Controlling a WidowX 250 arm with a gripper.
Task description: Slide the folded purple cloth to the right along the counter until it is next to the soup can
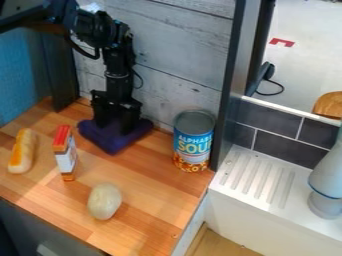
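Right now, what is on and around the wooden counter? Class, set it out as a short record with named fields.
Gripper: pointing down, at the purple cloth
Purple cloth: on the wooden counter, near the plank wall
Soup can: upright, right of the cloth
Small carton: upright, between cloth and bun
Bun: far left
Pale oval item: nearest the front edge

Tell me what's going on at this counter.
A black robot arm has its black hand down at a dark purple cloth-like piece; whether it grips it, I can't tell. On the wooden counter, an orange-and-white carton and a blue-and-orange metal can stand upright. A long bun-like item and a pale, rounded, potato-like object lie nearby.
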